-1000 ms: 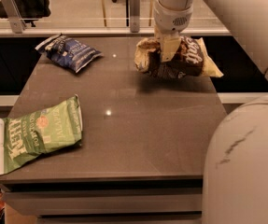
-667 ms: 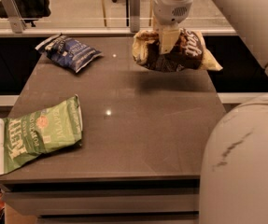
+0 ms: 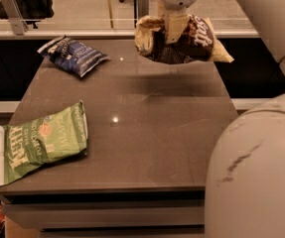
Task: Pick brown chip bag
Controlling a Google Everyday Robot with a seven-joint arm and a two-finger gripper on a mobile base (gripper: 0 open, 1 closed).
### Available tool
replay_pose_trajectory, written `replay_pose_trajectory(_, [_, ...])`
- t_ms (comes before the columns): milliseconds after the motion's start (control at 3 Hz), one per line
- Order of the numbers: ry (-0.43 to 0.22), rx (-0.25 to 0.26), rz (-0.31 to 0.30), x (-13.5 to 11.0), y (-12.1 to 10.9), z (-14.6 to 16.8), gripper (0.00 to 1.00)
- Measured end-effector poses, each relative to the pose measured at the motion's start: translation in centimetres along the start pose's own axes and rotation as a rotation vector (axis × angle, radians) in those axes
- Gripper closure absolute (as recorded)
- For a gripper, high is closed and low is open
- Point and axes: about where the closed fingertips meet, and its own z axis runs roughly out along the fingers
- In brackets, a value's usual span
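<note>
The brown chip bag, crinkled dark brown with cream ends and white "Salt" lettering, hangs in the air above the far right part of the grey table. Its shadow lies on the tabletop below it. My gripper comes down from the top of the view and is shut on the bag's middle, with one cream finger showing across the front of the bag.
A dark blue chip bag lies at the table's far left. A light green chip bag lies at the near left, overhanging the edge. My arm's white body fills the right foreground. A glass partition runs behind the table.
My gripper has risen with the brown chip bag, lifting it higher above the tabletop. The blue and green bags have not moved.
</note>
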Motion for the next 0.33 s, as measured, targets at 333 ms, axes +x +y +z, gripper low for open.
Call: replay_pose_trajectory(333, [0.007,0.013,-0.009,-0.35,-0.36,-0.84,1.0])
